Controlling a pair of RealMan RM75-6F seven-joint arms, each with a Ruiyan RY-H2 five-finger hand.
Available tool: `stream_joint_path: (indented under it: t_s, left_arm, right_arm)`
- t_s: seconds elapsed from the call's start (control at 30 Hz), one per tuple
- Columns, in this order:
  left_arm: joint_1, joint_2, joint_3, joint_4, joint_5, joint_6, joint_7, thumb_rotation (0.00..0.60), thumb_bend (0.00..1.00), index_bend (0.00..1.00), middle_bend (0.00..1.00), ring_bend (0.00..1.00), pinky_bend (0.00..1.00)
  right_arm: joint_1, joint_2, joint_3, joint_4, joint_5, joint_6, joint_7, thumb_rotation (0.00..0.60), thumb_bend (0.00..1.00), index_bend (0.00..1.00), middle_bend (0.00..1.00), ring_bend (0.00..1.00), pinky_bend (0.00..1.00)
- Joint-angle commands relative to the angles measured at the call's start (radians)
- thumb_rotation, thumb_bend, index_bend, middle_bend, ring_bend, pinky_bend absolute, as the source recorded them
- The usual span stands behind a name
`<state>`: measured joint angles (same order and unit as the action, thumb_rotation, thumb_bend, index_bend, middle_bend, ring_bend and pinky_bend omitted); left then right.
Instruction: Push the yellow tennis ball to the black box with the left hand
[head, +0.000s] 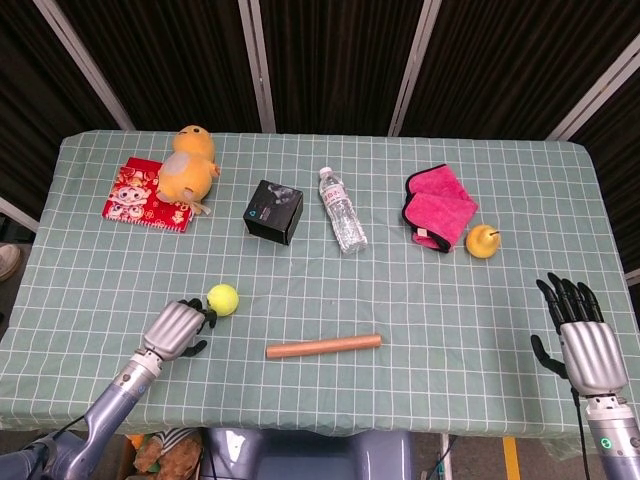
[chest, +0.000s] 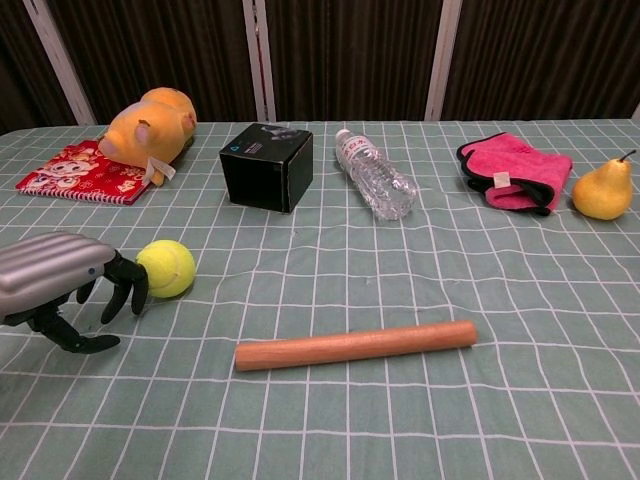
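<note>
Curled metal left hand (chest: 62, 285), grasping nothing, beside fuzzy round ball (chest: 166, 268); matte cubic box (chest: 266, 165) upper centre; right hand (head: 585, 340) splayed.

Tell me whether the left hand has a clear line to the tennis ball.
Probably yes: the left hand sits right beside the tennis ball, fingers curled toward it, nothing between them. The wooden rod lies off to the side.
</note>
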<state>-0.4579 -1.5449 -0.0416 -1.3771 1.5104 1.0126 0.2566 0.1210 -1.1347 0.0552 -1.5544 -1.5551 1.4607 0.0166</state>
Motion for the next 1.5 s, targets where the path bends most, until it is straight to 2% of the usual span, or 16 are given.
stream_joint_path:
  t_s: [0.03, 0.37, 0.7, 0.97, 1.1, 1.27, 1.5]
  left_arm:
    - [-0.009, -0.006, -0.007, 0.003, -0.012, -0.007, 0.007, 0.6, 0.25, 0.46, 0.58, 0.32, 0.52]
    - [-0.046, -0.062, -0.02, 0.031, -0.041, -0.023, 0.024, 0.6, 0.25, 0.46, 0.57, 0.32, 0.51]
    - [-0.084, -0.118, -0.056, 0.056, -0.074, -0.017, 0.016, 0.6, 0.25, 0.42, 0.57, 0.31, 0.51]
    - [-0.101, -0.153, -0.052, 0.079, -0.063, 0.007, 0.019, 0.6, 0.25, 0.4, 0.57, 0.31, 0.5]
    - [-0.11, -0.175, -0.066, 0.098, -0.079, 0.012, 0.032, 0.6, 0.25, 0.4, 0.56, 0.31, 0.46]
    - [-0.135, -0.198, -0.094, 0.12, -0.106, 0.002, 0.042, 0.6, 0.25, 0.39, 0.51, 0.29, 0.34]
    - [-0.167, -0.232, -0.114, 0.148, -0.144, -0.026, 0.048, 0.6, 0.25, 0.38, 0.48, 0.28, 0.32]
  right_arm:
    - [0.0, 0.001, 0.001, 0.0, -0.001, 0.001, 0.001, 0.6, 0.44, 0.0, 0.0, 0.0, 0.0]
    - [-0.002, 0.01, 0.0, 0.005, 0.005, 0.001, 0.027, 0.6, 0.44, 0.0, 0.0, 0.0, 0.0]
    - [0.0, 0.021, 0.002, 0.003, 0.008, -0.001, 0.047, 0.6, 0.44, 0.0, 0.0, 0.0, 0.0]
    - [-0.004, 0.03, 0.002, 0.004, 0.01, 0.005, 0.071, 0.6, 0.44, 0.0, 0.0, 0.0, 0.0]
    - [-0.005, 0.037, -0.003, 0.003, 0.004, 0.004, 0.086, 0.6, 0.44, 0.0, 0.0, 0.0, 0.0]
    - [-0.007, 0.043, -0.006, 0.0, -0.004, 0.01, 0.097, 0.6, 0.44, 0.0, 0.0, 0.0, 0.0]
    - [-0.009, 0.05, -0.008, -0.003, -0.01, 0.015, 0.107, 0.6, 0.44, 0.0, 0.0, 0.0, 0.0]
